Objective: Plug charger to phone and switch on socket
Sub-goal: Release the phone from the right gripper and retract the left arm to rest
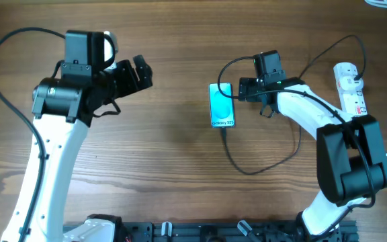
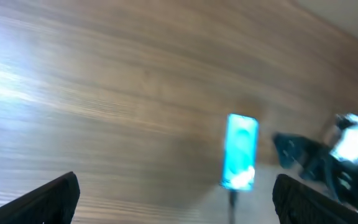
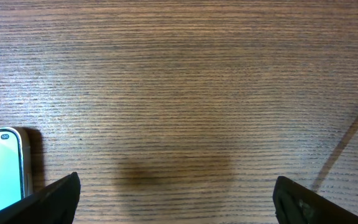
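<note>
The whole left wrist view is blurred, leaving the phone (image 2: 240, 151) a cyan smear with unreadable text, and the right wrist view's left edge cuts it down to one corner. From overhead, the socket (image 1: 350, 86) switches are too small to read. So is the seating of the charger (image 1: 224, 134) tip at the phone.

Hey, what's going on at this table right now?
Two robot arms are set up to charge a phone. The cable reaches the phone's lower end and looks plugged in. The right gripper hovers open beside the phone, holding nothing. The left gripper hangs open well away. Neither gripper touches the socket.
</note>
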